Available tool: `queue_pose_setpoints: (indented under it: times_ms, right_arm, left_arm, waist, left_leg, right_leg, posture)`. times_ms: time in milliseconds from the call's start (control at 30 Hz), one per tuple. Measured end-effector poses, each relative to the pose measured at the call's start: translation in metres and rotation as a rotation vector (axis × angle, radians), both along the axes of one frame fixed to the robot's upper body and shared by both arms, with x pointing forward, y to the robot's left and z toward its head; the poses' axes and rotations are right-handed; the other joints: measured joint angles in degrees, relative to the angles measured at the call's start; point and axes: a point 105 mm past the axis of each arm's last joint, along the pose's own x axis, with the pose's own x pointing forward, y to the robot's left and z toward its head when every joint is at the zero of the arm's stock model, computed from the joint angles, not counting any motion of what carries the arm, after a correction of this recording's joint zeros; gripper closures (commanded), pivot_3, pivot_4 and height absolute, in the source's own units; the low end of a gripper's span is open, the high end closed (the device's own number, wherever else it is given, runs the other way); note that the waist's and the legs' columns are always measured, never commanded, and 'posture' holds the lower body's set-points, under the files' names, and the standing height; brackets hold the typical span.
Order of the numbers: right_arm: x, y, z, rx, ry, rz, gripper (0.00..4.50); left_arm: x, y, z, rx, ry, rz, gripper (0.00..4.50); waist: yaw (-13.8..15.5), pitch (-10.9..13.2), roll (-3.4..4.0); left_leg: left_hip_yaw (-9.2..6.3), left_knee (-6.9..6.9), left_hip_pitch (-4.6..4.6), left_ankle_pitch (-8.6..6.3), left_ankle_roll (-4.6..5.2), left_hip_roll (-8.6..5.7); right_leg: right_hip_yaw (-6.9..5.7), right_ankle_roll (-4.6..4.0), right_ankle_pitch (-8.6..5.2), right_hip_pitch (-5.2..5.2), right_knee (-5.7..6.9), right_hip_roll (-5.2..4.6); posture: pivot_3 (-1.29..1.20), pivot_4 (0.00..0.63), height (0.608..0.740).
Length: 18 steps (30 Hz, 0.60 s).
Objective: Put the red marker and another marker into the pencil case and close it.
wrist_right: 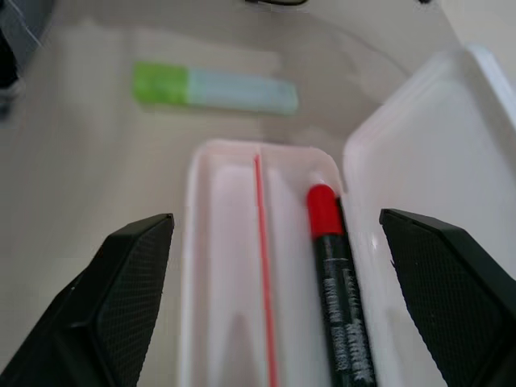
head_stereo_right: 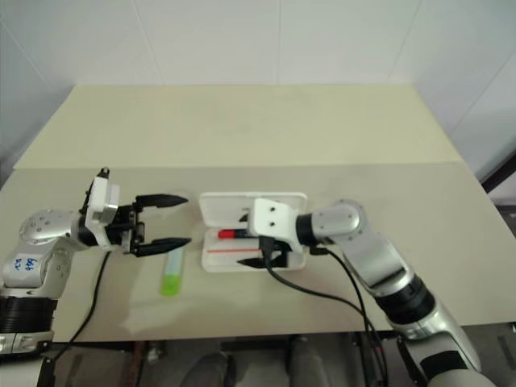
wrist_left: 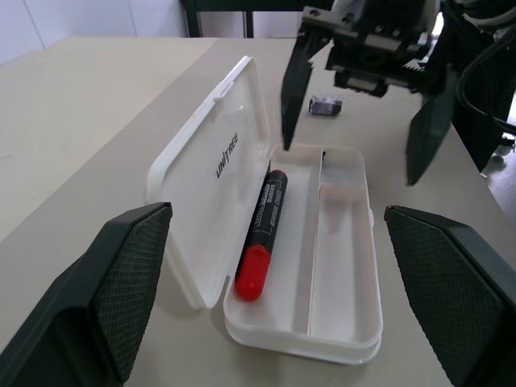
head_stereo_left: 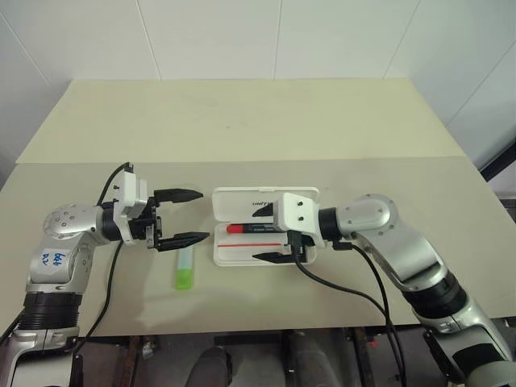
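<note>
Nearest the table's front edge lies the highlighter (head_stereo_left: 185, 268), long axis front-to-back, just under the left gripper (head_stereo_left: 179, 218), whose jaws gape empty. Beyond, the right gripper (head_stereo_left: 268, 246) hangs spread over the pencil case (head_stereo_left: 242, 203), red marker (head_stereo_left: 251, 229) already inside.

Bright, even light falls from overhead, leaving soft shadows close under the pencil case (head_stereo_left: 266, 228) and the 2 arms on the table (head_stereo_left: 242, 121). Pale glare washes the case's open lid (strongest in the right wrist view). There the green highlighter (wrist_right: 216, 88) is blurred, and the near fingers (wrist_right: 121, 274) loom large and soft.
</note>
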Motion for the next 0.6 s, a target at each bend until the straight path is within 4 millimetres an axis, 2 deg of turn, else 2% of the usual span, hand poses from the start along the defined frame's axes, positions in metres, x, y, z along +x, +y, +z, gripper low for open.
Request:
queue_pose_setpoints:
  times_ms: [200, 400, 600]
  right_arm:
    - [-0.017, -0.015, 0.012, 0.067, 0.083, -0.028, 0.18]
    - [-0.02, -0.032, 0.029, 0.135, 0.109, -0.103, 0.18]
    - [-0.023, -0.05, 0.027, 0.16, 0.144, -0.161, 0.18]
  left_arm:
    - [0.002, -0.008, 0.001, -0.029, -0.001, -0.006, 0.0]
    - [0.002, -0.01, 0.003, -0.036, -0.007, 0.0, 0.0]
    - [0.002, -0.008, 0.002, -0.058, -0.009, 0.076, 0.0]
  waist:
    - [-0.01, 0.0, 0.0]
    - [0.03, 0.0, 0.0]
    - [-0.03, 0.0, -0.01]
  left_leg:
    - [0.0, 0.01, 0.02, 0.0, 0.0, 0.0]
    - [0.0, 0.02, 0.03, 0.0, 0.0, 0.0]
    - [0.02, -0.01, 0.01, 0.0, 0.0, 0.0]
  right_leg:
    - [0.0, -0.02, -0.01, 0.0, 0.05, 0.0]
    - [0.01, -0.02, -0.01, 0.01, 0.06, 0.0]
    - [0.03, -0.01, -0.01, 0.01, 0.0, -0.02]
  posture:
    - [0.0, 0.15, 0.74]
    - [0.0, 0.15, 0.74]
    - [0.0, 0.15, 0.74]
